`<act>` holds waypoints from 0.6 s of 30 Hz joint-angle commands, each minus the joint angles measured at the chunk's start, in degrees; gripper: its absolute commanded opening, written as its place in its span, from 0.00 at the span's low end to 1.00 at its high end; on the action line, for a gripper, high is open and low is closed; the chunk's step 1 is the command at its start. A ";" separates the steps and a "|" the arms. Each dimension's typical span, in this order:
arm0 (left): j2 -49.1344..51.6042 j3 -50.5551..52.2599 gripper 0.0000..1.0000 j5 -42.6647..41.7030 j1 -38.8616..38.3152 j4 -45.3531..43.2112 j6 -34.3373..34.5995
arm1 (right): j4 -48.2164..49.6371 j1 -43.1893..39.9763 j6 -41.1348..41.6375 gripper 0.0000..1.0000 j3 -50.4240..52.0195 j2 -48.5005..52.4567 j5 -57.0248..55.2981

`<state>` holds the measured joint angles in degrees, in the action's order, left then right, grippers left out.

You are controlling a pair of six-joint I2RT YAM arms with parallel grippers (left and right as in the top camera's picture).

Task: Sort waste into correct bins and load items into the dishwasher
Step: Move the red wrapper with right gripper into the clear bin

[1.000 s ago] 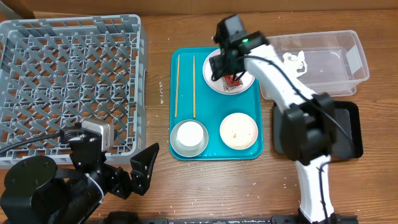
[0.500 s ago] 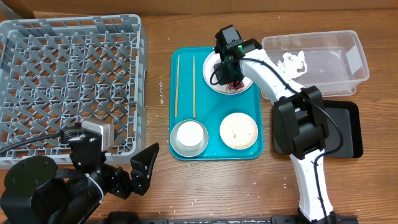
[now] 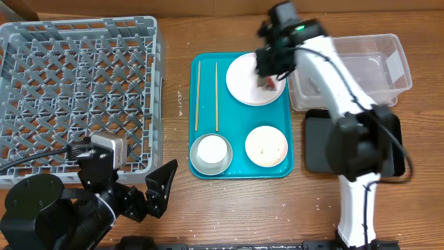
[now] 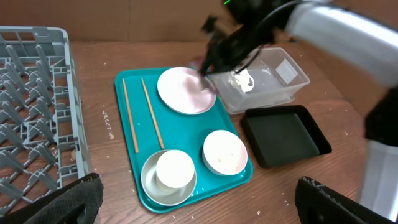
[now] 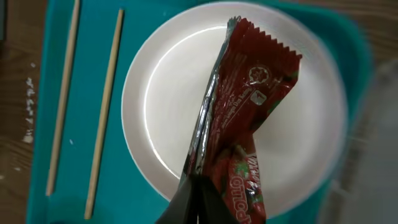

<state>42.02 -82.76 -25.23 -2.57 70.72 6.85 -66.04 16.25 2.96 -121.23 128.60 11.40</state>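
Note:
My right gripper (image 3: 268,76) is shut on the red crinkled wrapper (image 5: 249,124), which hangs above the large white plate (image 5: 161,106) on the teal tray (image 3: 236,128). Two chopsticks (image 3: 198,97) lie along the tray's left side. At the tray's front stand a cup inside a bowl (image 3: 211,153) and a bowl of rice (image 3: 266,145). A white tissue (image 4: 242,79) lies in the clear tub (image 3: 368,73); the black tray (image 3: 392,142) sits in front of it. My left gripper (image 3: 156,191) is open near the front edge, holding nothing.
The grey dish rack (image 3: 76,97) fills the table's left side. Loose rice grains (image 3: 180,104) lie on the wood between rack and teal tray, and more (image 4: 273,186) in front of the tray. The right arm (image 3: 333,90) reaches across the tub's left end.
The right gripper shut on the wrapper and lifted it off the plate, moving right and back toward the clear tub. The left arm has not moved.

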 commanded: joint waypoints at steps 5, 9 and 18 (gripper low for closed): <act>-0.13 0.11 1.00 0.17 0.31 -0.17 -1.09 | -4.50 -8.48 1.03 0.04 -1.07 -3.78 -3.87; -0.13 0.11 1.00 0.17 0.31 -0.17 -1.09 | -5.46 -9.90 -1.14 0.50 -1.07 -3.78 -5.18; -0.13 0.11 1.00 0.17 0.31 -0.17 -1.09 | -8.52 -7.89 -1.55 0.52 -1.20 -10.47 -2.47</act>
<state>42.02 -82.76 -25.23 -2.57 70.72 6.85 -73.95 6.83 1.91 -122.13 124.44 7.11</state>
